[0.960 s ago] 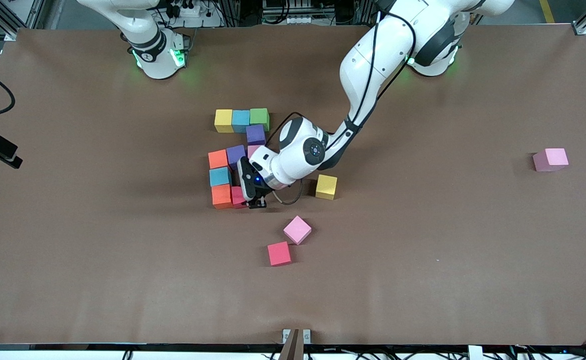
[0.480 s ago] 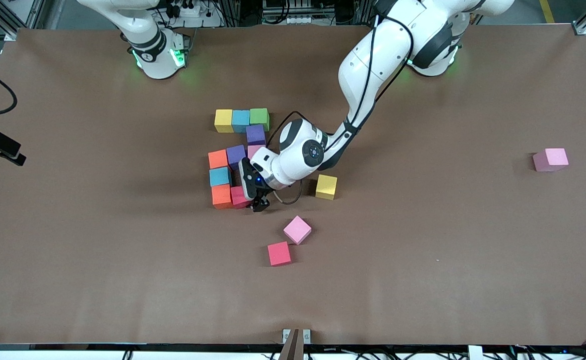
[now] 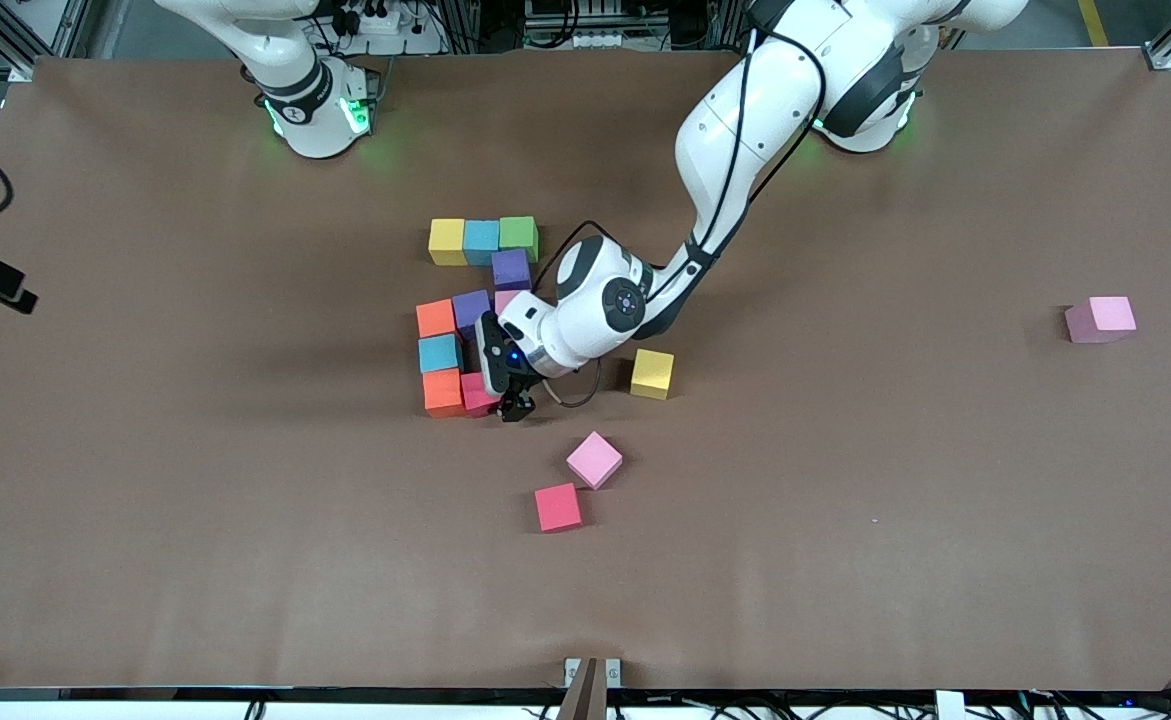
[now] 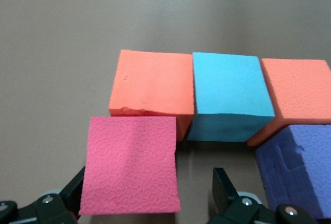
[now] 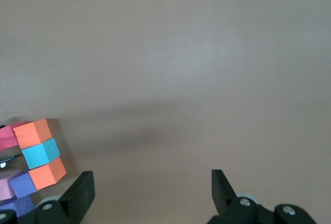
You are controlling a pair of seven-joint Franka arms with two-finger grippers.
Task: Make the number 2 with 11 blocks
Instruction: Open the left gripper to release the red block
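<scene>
Fingers of the left gripper [image 3: 511, 405] stand spread around the red block [image 4: 130, 164], one clear of it. That block touches the orange block [image 3: 442, 391] at its nine o'clock, in the unfinished number 2 [image 3: 475, 315]. Right gripper [image 5: 150, 193] waits, spread wide, over bare table [image 3: 845, 500].

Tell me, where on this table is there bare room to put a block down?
Bare table runs wide between the yellow block and the lone pink block, and along the camera's edge below the red block. It is crowded around the block figure, where the left end effector stands open over it.
</scene>
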